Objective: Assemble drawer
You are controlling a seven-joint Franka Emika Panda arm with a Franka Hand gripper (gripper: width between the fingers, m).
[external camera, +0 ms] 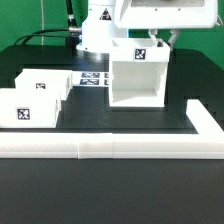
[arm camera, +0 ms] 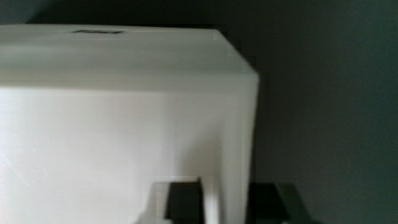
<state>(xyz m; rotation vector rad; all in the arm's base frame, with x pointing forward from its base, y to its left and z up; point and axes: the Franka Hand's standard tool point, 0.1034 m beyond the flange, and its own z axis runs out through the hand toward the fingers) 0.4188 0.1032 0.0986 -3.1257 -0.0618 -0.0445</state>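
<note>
The drawer's large white casing [external camera: 135, 85] stands open-fronted on the black table, right of centre in the exterior view. My gripper [external camera: 157, 41] reaches down onto its top far right corner. In the wrist view the casing [arm camera: 107, 110] fills most of the picture. One thin wall runs between my two dark fingers [arm camera: 182, 205], which sit close to both of its faces. My gripper [arm camera: 228, 205] is closing on that wall. Two smaller white trays with square tags, one [external camera: 45, 85] behind the other [external camera: 25, 108], lie at the exterior view's left.
The marker board [external camera: 95, 78] lies flat on the table between the trays and the casing, by the arm's base [external camera: 95, 40]. A long low white L-shaped wall [external camera: 110, 148] borders the front and turns back along the exterior view's right.
</note>
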